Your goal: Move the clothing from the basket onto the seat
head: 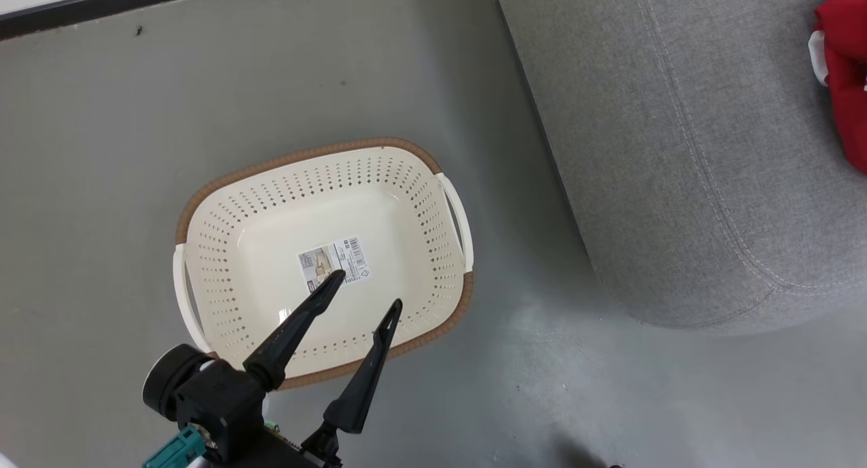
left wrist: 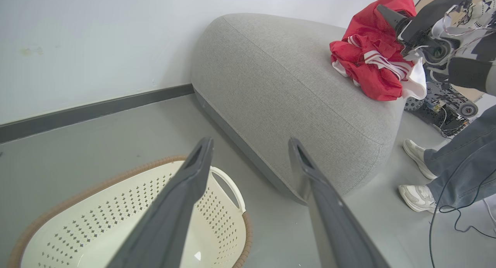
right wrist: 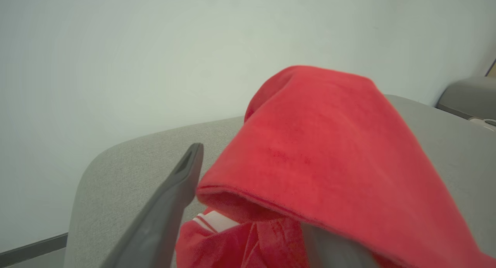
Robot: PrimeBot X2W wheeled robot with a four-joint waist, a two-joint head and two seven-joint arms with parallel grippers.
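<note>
The cream basket (head: 305,158) stands on the grey floor with nothing inside but its paper label (head: 334,261). My left gripper (head: 366,290) hangs open over it, and the basket (left wrist: 97,229) lies below those fingers in the left wrist view. The red clothing (head: 847,68) lies in a heap on the grey seat (head: 643,150), near its far end (left wrist: 372,54). My right gripper (left wrist: 387,14) is at that heap, jaws apart. In the right wrist view a fold of clothing (right wrist: 317,144) drapes over one finger, while the other finger (right wrist: 170,198) stands bare above the seat (right wrist: 128,175).
A person stands beside the seat's far end in white shoes (left wrist: 416,153) and jeans (left wrist: 461,159). A black cable (left wrist: 457,217) trails on the floor there. A wheeled machine (left wrist: 441,109) sits behind. A white wall with a dark baseboard (left wrist: 97,109) runs behind the basket.
</note>
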